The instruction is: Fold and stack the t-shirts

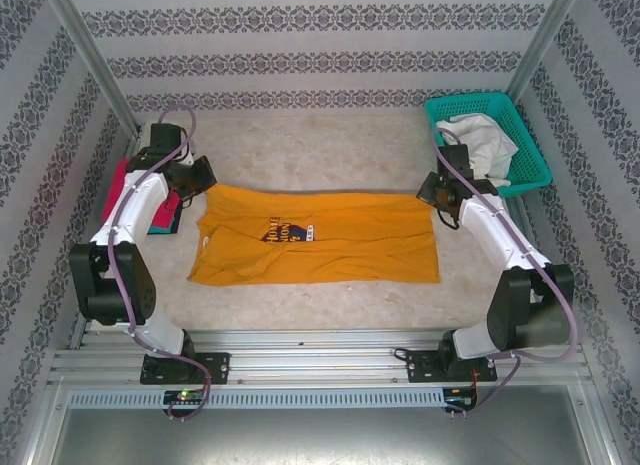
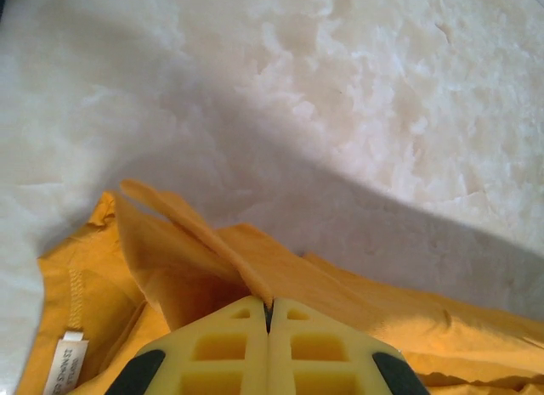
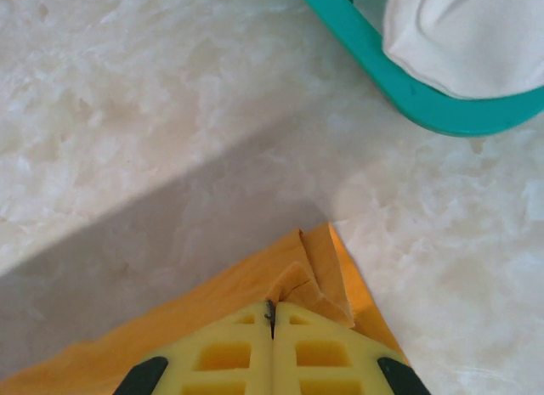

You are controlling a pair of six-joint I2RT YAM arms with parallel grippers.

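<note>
Mustard-orange t-shirt (image 1: 315,237) with its far edge lifted off the bench (image 1: 330,135), pinched at both far corners.
We see left jaws and right jaws clenched on it; we judge it light, limp, best held by corners.

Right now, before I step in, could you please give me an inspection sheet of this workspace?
Surface: pale marbled tabletop, flat.
Job's things: orange t-shirt with its far edge lifted, logo up; magenta shirt and teal shirt at the left edge.
Clutter: teal basket in the far right corner, holding white cloth.
Grippers: left gripper shut on the orange t-shirt's far left corner; right gripper shut on its far right corner.
Cables: lilac cables hang clear of the cloth.
Surroundings: patterned walls; metal frame rails at the near edge.
</note>
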